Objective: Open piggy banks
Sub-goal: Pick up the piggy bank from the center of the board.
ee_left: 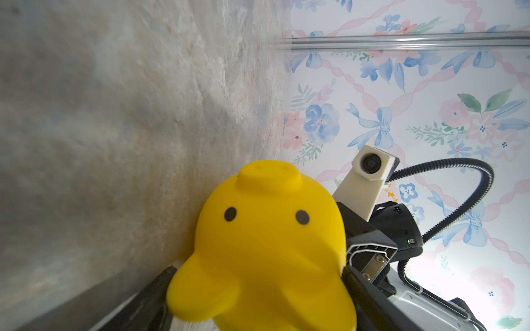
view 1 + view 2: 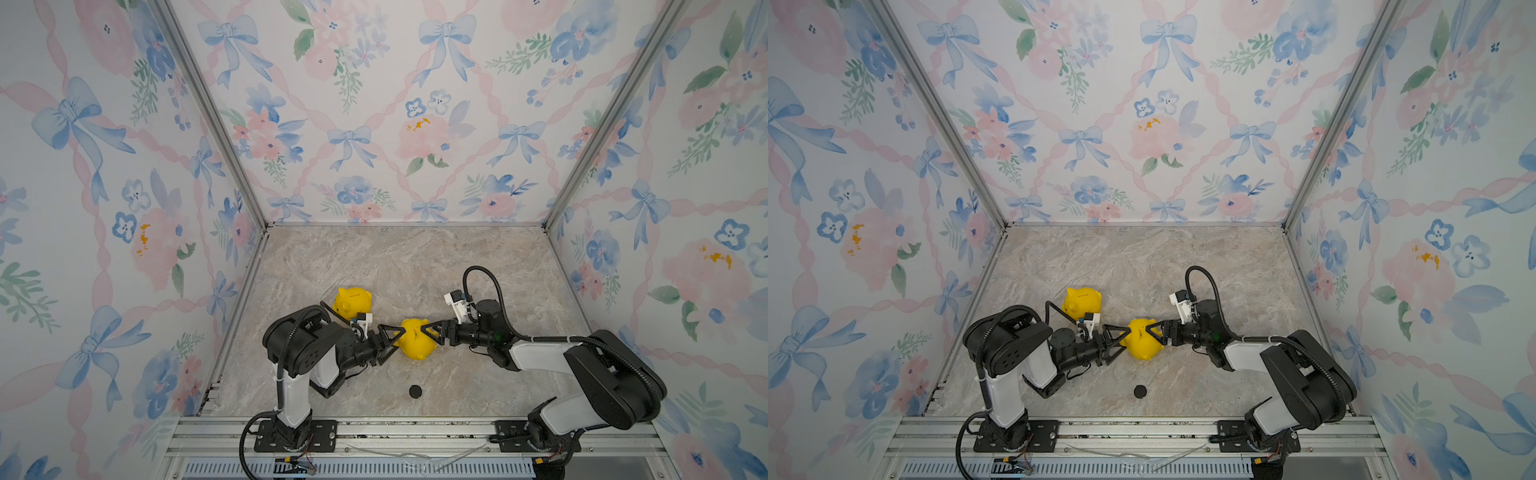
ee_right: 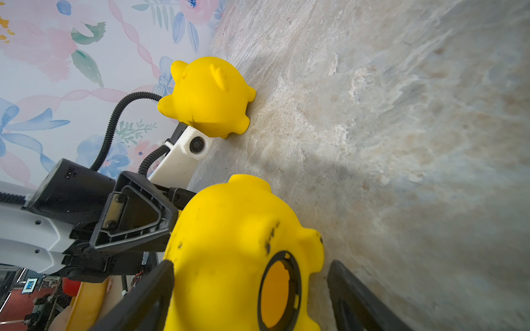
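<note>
Front piggy bank [image 2: 415,340] sits mid-table [image 2: 415,266] between both grippers. It's tipped off its feet with its belly facing the right arm.

In the right wrist view we see its belly hole [image 3: 276,292]: black ring, yellow inside, nothing plugging it.

Left gripper [image 2: 398,341] comes in from the face side of that piggy bank, with a finger on each side of the body. In the left wrist view both fingers [image 1: 364,292] look right up against the yellow plastic. We can't tell if that's a real clamp or just contact.

Right gripper [image 2: 430,334] comes in from the belly side with its jaws spread wide around the piggy bank. In the right wrist view one finger [image 3: 143,298] lies on the body. The other shows a thin strip of table between it and a foot. We can't tell whether it has a grip.

Back piggy bank [image 2: 352,301] stands upright on its feet with the coin slot up. It's behind the left wrist, apart from the front one, and nothing touches it.

A black plug [image 2: 415,391] lies flat on the table, nearer the arm bases than the front piggy bank and well clear of both grippers.
</note>
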Motion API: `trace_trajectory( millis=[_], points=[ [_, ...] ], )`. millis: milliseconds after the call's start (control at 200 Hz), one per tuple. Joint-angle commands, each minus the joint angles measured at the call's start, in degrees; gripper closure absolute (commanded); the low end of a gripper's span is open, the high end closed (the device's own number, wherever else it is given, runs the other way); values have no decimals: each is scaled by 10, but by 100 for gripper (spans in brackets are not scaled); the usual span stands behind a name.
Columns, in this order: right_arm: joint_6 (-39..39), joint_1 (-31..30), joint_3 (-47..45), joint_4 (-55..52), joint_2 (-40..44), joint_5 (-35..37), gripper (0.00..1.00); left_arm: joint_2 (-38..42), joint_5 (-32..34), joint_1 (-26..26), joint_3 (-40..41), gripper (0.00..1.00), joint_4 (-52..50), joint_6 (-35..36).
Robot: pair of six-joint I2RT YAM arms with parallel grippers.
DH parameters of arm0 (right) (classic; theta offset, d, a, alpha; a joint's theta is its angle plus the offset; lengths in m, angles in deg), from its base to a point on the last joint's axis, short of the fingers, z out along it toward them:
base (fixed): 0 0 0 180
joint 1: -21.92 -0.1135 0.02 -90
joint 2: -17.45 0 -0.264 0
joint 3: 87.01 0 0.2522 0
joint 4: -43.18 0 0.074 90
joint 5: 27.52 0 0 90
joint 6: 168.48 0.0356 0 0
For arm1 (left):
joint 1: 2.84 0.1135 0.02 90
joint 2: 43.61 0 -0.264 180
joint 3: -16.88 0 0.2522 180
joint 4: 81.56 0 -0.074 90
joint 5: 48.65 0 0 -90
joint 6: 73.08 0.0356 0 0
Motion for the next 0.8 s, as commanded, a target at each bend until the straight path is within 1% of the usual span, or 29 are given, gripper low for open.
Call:
trace_trajectory(
  millis=[0, 65, 160, 265, 345, 505, 695, 795],
  points=[
    [-16, 4, -27, -100, -31, 39, 15, 13, 9, -1, -5, 10, 82, -7],
    [-15, 4, -27, -97, -33, 38, 15, 14, 9, -1, -7, 10, 82, -8],
    [-14, 4, -28, -94, -34, 37, 15, 11, 8, -1, -11, 13, 82, -8],
    [-14, 5, -30, -94, -34, 37, 16, 9, 5, -2, -12, 19, 82, -6],
    [-14, 4, -30, -93, -34, 37, 15, 10, 4, -3, -13, 19, 82, -5],
    [-9, 4, -32, -86, -34, 36, 15, 16, 3, -4, -13, 25, 82, -3],
    [3, 4, -34, -70, -12, 32, 14, 21, -7, -4, -19, 36, 76, 8],
    [4, 4, -33, -72, 8, 32, 12, 26, -11, -4, -19, 39, 71, 15]
  ],
)
